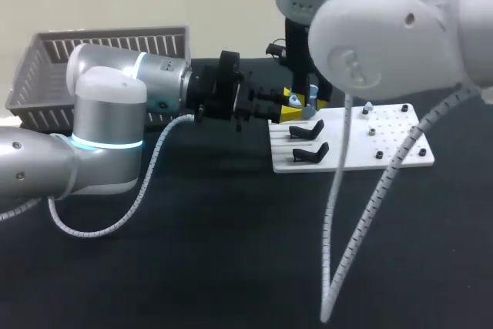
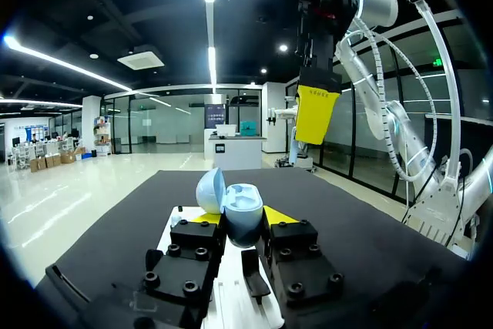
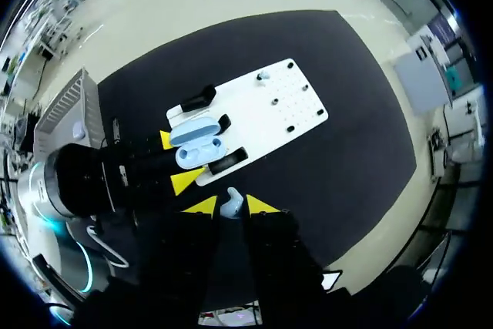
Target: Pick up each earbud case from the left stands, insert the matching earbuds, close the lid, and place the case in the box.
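Right gripper (image 3: pixel 231 207) pinched narrow on a small pale earbud (image 3: pixel 230 199), hanging above the open earbud case (image 3: pixel 196 142). Left gripper (image 2: pixel 240 219) clamps the case from both sides, over the white board (image 3: pixel 269 109) left edge by the stands (image 1: pixel 308 141). Risk: earbud comes down off its socket, so it tips out or shoves the case askew.

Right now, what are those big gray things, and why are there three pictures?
Those are two robot arms: the left arm and the right arm. One picture looks down from above the table. The two round ones come from a camera on each arm's wrist. On the black table lies a white board with black stands. A gray box sits at the far left. The left gripper holds an open blue case. The right gripper, above it, pinches a small earbud.
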Tool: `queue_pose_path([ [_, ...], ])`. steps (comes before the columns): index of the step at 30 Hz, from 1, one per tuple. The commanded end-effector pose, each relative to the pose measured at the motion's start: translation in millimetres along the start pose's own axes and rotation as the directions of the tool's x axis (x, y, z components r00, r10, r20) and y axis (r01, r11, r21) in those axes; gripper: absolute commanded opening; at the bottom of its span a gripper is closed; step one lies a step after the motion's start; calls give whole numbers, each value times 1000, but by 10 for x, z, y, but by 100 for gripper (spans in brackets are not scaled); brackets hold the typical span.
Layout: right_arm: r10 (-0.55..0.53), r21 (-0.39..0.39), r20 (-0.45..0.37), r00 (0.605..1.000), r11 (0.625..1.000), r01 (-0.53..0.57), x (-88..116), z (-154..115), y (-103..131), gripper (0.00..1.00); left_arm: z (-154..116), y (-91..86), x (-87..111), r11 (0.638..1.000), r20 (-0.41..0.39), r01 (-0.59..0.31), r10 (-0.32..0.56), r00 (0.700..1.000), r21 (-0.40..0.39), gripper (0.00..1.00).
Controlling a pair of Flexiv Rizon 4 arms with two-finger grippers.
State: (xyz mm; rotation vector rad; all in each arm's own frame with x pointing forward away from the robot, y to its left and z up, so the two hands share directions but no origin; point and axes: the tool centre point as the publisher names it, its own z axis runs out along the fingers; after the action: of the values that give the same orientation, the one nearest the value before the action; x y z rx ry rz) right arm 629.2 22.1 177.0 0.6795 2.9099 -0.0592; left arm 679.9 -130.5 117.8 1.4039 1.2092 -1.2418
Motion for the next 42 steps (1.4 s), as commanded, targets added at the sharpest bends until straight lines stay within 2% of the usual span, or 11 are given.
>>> queue_pose_path([
  [1,-3,17,-13,1000,1000,3,-52,-12,43,0,2,10,5,1000,0,0,0,1000,2,0],
  [11,-3,17,-13,1000,1000,3,-52,-12,43,0,2,10,5,1000,0,0,0,1000,2,0],
  [13,61,23,15,998,998,-62,-97,-59,93,0,2,10,5,1000,0,0,0,1000,2,0],
  [14,91,55,23,996,994,-93,-123,-61,104,0,2,10,5,1000,0,0,0,1000,2,0],
  [19,189,103,73,979,975,-196,-193,-86,114,0,2,10,5,1000,0,0,0,1000,2,0],
  [23,267,135,54,962,953,-272,-226,-64,87,0,2,10,5,1000,0,0,0,1000,2,0],
  [28,319,132,31,947,938,-320,-224,-32,108,0,2,10,5,1000,0,0,0,1000,2,0],
  [42,340,122,-10,940,934,-337,-274,85,153,0,2,10,5,1000,0,0,0,1000,2,0],
])
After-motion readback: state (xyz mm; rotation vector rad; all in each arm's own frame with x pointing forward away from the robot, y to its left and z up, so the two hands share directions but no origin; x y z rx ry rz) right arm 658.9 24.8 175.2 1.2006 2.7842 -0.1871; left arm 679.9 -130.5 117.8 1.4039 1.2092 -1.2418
